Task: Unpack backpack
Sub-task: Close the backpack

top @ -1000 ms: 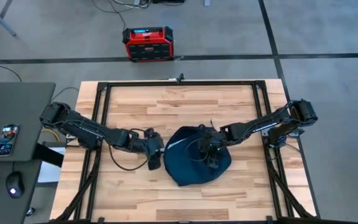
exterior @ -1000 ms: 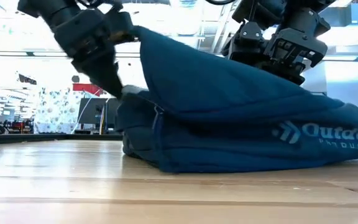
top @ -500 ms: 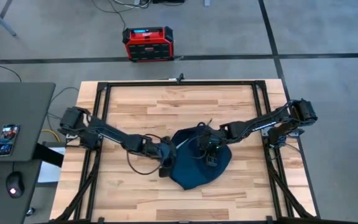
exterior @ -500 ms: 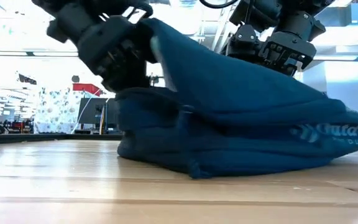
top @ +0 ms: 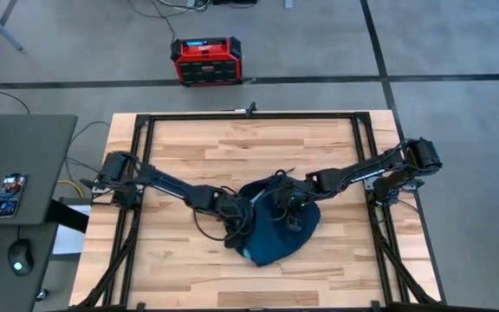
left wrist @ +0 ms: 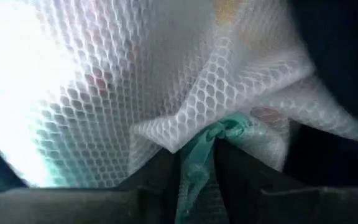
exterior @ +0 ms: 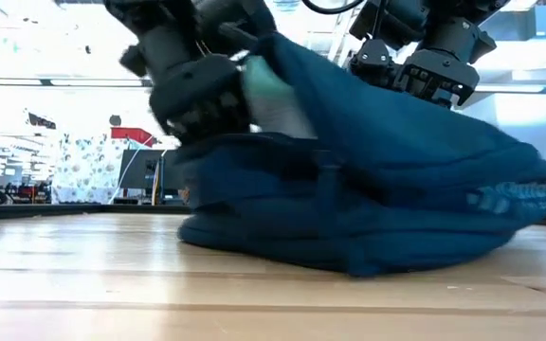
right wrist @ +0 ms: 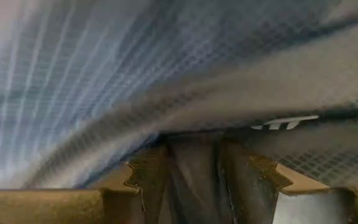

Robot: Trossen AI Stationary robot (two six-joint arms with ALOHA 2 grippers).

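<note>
While the right tool [top: 291, 211] is closed on a fold of the upper fabric and holds it lifted, the backpack [top: 277, 227] lies on the wooden table [top: 189, 147] just under both tools, near the middle of the table. In the right wrist view the cloth is pinched between the 2 fingers [right wrist: 145, 177]. The left tool [top: 241, 227] is pushed into the open mouth of the backpack, beside the right tool. In the left wrist view a white mesh pouch [left wrist: 135, 81] fills the space directly ahead of this tool, and a thin green strip [left wrist: 197, 165] runs back between its dark fingers, so I judge that it is gripping this strip, though the fingertips are hard to see.

The step in hand seems to be reaching inside to take out the first item. Next, the left tool should pull the pouch out of the opening, and the right tool must keep the flap up.
</note>
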